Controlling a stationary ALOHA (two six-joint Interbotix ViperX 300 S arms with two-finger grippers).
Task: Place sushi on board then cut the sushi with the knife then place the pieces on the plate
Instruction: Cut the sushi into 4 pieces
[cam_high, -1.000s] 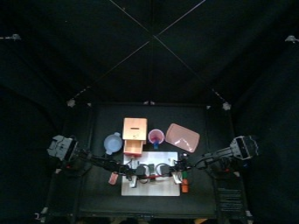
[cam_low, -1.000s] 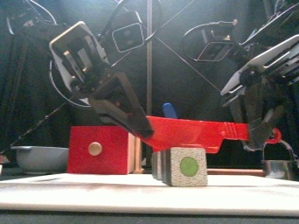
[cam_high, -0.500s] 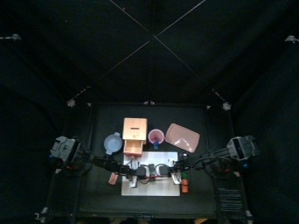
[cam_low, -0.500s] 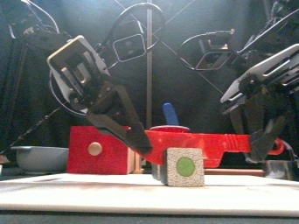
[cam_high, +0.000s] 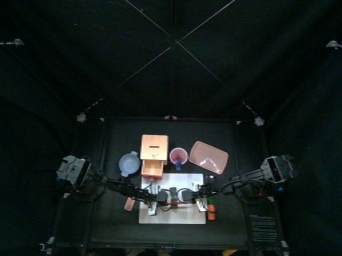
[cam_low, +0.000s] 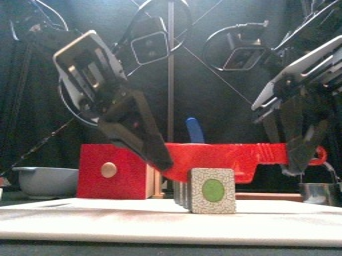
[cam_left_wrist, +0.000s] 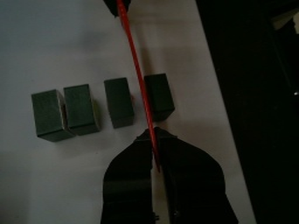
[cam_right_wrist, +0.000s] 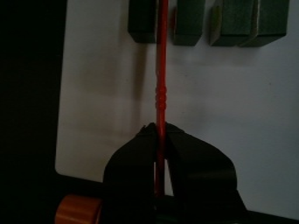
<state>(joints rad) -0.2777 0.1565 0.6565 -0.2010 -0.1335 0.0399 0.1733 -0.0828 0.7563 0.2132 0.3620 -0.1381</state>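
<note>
Red toy knife (cam_low: 221, 155) hangs level between the two arms. The left pincer (cam_left_wrist: 149, 138) is clamped tight on one end and the right pincer (cam_right_wrist: 160, 133) on the other. Its blade lies over the gap between the end block and its neighbour in the row of four sushi blocks (cam_left_wrist: 79, 109) on the white board (cam_left_wrist: 70, 44). Behind the board, the pink plate (cam_high: 210, 154) lies on the desk.
</note>
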